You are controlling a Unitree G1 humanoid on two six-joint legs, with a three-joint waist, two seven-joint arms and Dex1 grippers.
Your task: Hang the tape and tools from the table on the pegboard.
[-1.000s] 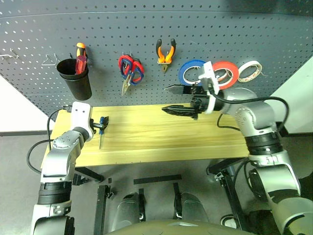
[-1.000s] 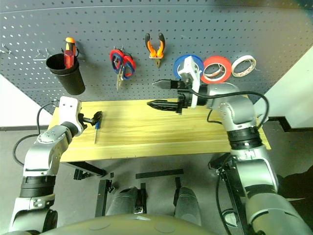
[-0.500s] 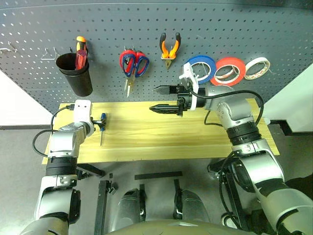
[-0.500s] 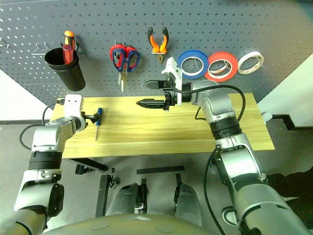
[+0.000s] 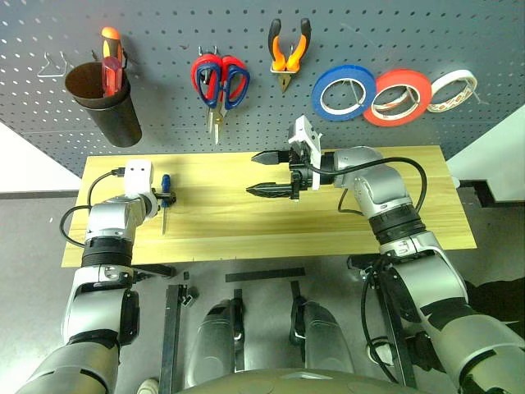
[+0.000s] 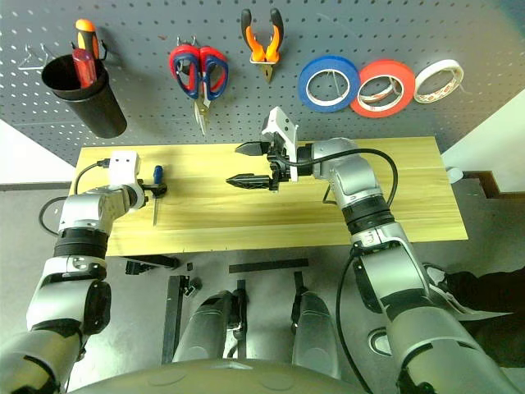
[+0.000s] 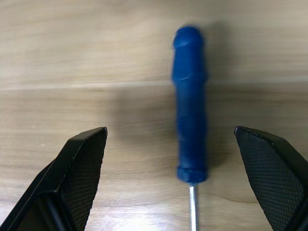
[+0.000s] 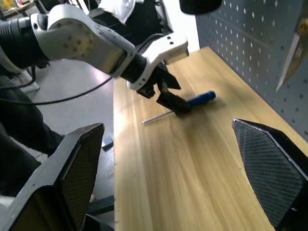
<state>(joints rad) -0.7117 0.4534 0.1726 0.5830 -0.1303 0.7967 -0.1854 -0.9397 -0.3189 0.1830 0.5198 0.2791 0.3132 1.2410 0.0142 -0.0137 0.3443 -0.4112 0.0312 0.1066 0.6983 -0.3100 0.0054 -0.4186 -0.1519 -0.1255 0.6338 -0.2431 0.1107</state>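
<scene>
Blue-handled, the slim screwdriver point(image 7: 190, 103) is seen flat on the table point(image 5: 328, 238) between the left gripper point(image 7: 185, 180)'s spread jaws, and could be rolled away if one finger touches first.

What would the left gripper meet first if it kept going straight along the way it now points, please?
Most likely the blue-handled screwdriver: it lies on the table between the open fingers of the left gripper. How near it is remains unclear.
</scene>
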